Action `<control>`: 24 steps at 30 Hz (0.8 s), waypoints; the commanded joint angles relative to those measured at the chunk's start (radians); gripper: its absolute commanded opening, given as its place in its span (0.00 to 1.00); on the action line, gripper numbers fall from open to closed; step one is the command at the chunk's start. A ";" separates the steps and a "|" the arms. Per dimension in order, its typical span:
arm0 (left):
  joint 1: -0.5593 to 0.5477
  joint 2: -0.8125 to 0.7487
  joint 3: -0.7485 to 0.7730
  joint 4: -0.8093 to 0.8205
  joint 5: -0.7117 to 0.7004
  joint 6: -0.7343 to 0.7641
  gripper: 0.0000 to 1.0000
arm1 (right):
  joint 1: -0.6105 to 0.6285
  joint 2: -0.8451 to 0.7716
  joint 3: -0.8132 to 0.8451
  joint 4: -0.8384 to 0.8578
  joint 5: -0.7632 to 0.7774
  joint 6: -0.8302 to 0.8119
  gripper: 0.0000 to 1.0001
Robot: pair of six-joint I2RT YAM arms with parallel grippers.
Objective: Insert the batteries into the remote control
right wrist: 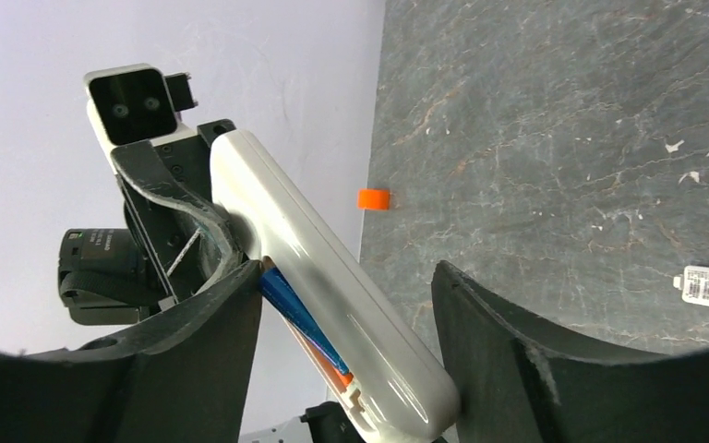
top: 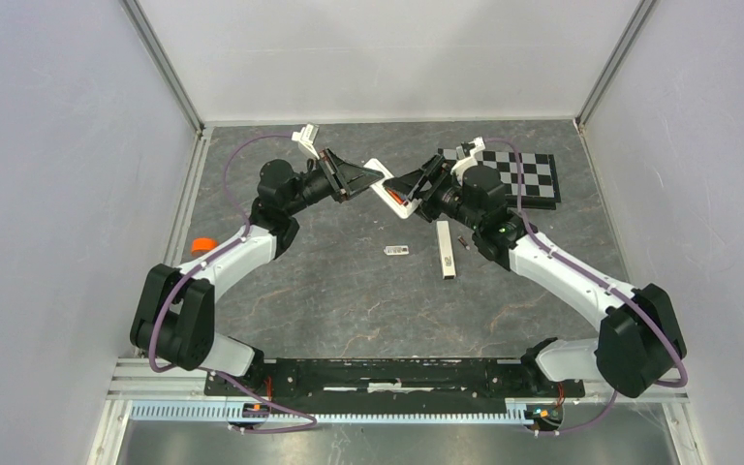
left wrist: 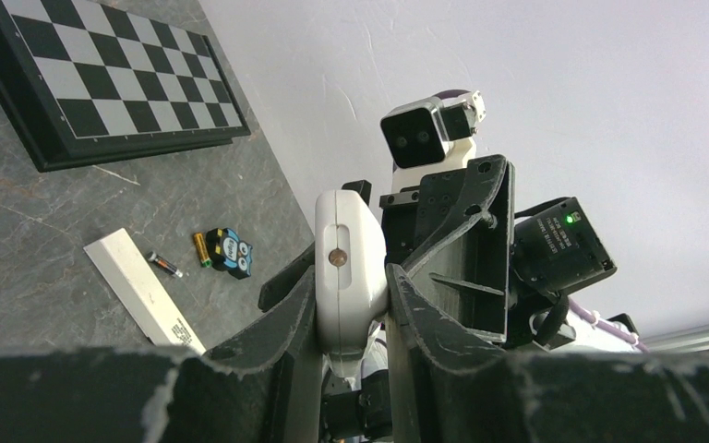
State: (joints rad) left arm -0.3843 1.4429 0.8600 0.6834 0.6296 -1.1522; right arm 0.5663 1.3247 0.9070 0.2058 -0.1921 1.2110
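The white remote control (top: 385, 189) hangs in the air above the middle of the table between both arms. My left gripper (left wrist: 351, 275) is shut on one end of the remote control (left wrist: 346, 231), seen edge-on. In the right wrist view the remote control (right wrist: 286, 221) runs slantwise between my right gripper's (right wrist: 346, 272) fingers, which stand wide on either side of it. A blue-and-red battery (right wrist: 297, 312) lies in the recess on its underside. The left finger is against that side, and the right finger meets the remote's lower end.
A long white bar (top: 446, 249) and a small labelled tag (top: 396, 250) lie on the table below the grippers. Next to the bar lie a slim dark cell (left wrist: 164, 265), a yellow cell (left wrist: 201, 249) and an owl-shaped piece (left wrist: 231, 251). A chessboard (top: 523, 174) sits at the back right. An orange piece (top: 201, 244) lies at the left edge.
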 commanded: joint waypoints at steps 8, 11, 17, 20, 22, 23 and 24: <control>0.000 -0.048 0.042 0.098 -0.007 -0.144 0.02 | -0.030 -0.043 -0.111 0.103 -0.035 0.043 0.51; 0.000 -0.050 0.050 0.100 0.003 -0.178 0.02 | -0.032 -0.035 -0.122 0.135 -0.052 0.045 0.51; 0.003 -0.049 0.062 0.108 0.013 -0.249 0.02 | -0.036 -0.040 -0.160 0.217 -0.041 0.016 0.46; 0.010 -0.051 0.062 0.097 0.014 -0.251 0.02 | -0.044 -0.041 -0.156 0.276 -0.046 -0.036 0.67; 0.015 -0.053 0.061 0.066 0.018 -0.225 0.02 | -0.052 -0.049 -0.151 0.325 -0.056 -0.068 0.88; 0.019 -0.052 0.057 0.061 0.020 -0.213 0.02 | -0.056 -0.056 -0.147 0.343 -0.059 -0.085 0.92; 0.022 -0.052 0.053 0.059 0.023 -0.204 0.02 | -0.058 -0.062 -0.143 0.359 -0.063 -0.095 0.95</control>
State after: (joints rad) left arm -0.3801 1.4364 0.8700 0.6868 0.6380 -1.3399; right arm 0.5243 1.2896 0.7616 0.4751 -0.2520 1.2045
